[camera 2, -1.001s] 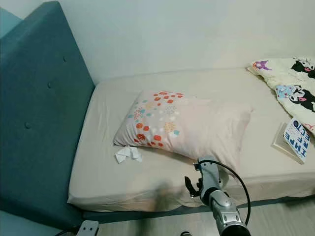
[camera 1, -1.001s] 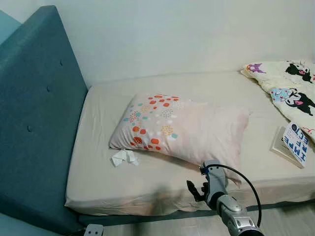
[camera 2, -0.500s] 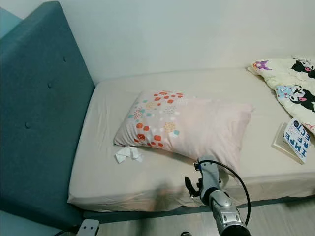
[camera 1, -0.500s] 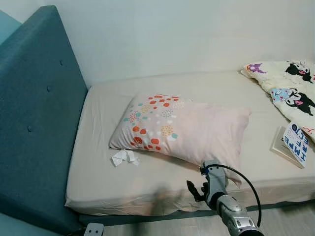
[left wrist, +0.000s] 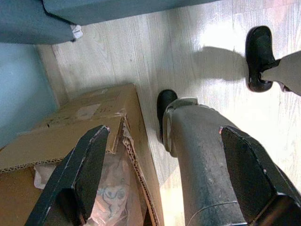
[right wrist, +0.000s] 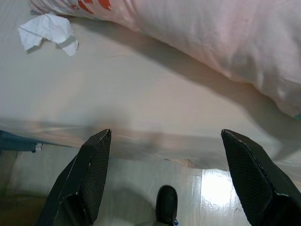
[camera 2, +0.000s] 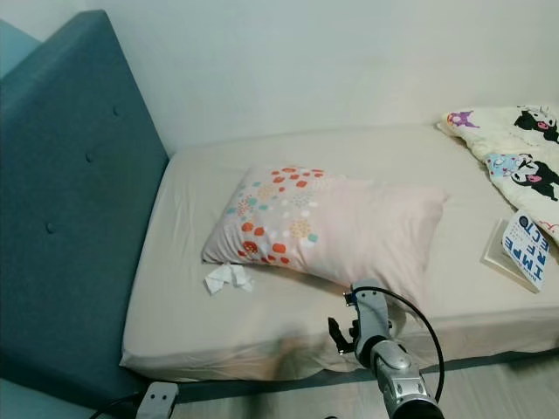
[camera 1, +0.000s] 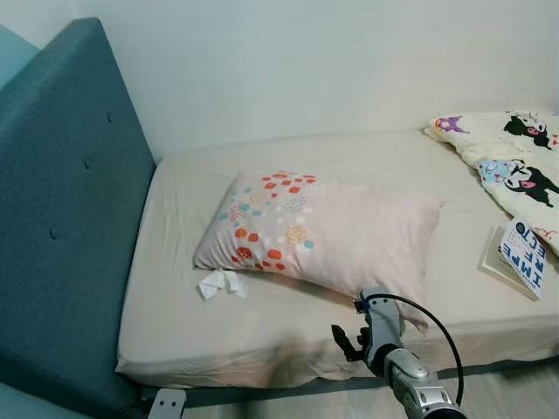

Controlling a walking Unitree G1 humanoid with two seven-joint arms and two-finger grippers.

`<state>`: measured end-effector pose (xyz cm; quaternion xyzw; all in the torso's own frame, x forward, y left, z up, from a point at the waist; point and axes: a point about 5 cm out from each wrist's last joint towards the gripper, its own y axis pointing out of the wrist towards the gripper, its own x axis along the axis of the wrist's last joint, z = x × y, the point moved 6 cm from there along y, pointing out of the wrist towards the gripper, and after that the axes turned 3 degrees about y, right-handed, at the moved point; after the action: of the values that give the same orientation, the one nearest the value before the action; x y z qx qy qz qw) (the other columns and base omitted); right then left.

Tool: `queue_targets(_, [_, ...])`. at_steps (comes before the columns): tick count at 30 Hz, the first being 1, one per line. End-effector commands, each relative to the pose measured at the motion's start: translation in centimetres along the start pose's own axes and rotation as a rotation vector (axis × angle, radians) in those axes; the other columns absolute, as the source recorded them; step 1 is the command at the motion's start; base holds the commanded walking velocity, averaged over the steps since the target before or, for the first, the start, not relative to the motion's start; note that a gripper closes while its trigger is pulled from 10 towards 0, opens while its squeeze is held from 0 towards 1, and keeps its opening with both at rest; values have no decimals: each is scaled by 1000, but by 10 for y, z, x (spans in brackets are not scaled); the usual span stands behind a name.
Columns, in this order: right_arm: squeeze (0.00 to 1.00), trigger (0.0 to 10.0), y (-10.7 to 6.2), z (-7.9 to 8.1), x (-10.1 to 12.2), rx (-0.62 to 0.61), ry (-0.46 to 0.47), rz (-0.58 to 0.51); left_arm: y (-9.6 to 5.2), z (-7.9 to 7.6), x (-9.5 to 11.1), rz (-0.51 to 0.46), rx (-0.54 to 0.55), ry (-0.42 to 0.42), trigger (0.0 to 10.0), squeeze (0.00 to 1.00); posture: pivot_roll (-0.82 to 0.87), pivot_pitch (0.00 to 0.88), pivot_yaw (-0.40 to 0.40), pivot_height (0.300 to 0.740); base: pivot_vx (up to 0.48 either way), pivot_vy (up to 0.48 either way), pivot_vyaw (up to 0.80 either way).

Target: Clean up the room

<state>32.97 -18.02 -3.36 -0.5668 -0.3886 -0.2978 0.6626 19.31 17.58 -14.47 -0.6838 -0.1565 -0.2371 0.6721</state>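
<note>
A crumpled white tissue [camera 1: 220, 283] lies on the beige bed sheet [camera 1: 262, 327], just in front of the near left corner of a pink pillow [camera 1: 332, 231] with orange and teal dots. My right arm [camera 1: 386, 339] is raised at the bed's front edge, below the pillow's right end. In its wrist view the right gripper [right wrist: 167, 181] is open, with nothing between its fingers [right wrist: 89, 183], and the tissue [right wrist: 47, 33] lies well ahead and off to one side. The left gripper [left wrist: 164, 181] hangs open and empty over the wooden floor.
A teal padded headboard [camera 1: 61, 227] stands on the left. A cartoon-print blanket [camera 1: 515, 166] and a book [camera 1: 522, 257] lie on the bed's right side. Beside my leg [left wrist: 207, 165], an open cardboard box [left wrist: 80, 136] with plastic inside stands on the floor.
The whole picture has shifted slightly downward, so the camera moved. The tissue, the pillow and my right arm keep their places.
</note>
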Motion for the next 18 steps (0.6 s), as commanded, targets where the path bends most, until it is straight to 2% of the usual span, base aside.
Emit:
queue_targets(1, [0,10000,1,3,-3,4,-8,11,-1,0,-11,40,-2,-6,10000,0,-123,75,7,740,0,0,0])
queue_targets(18, [0,10000,1,2,-8,-4,-18,27,-2,0,-14,53,-1,2,10000,0,-125,61,8,740,0,0,0])
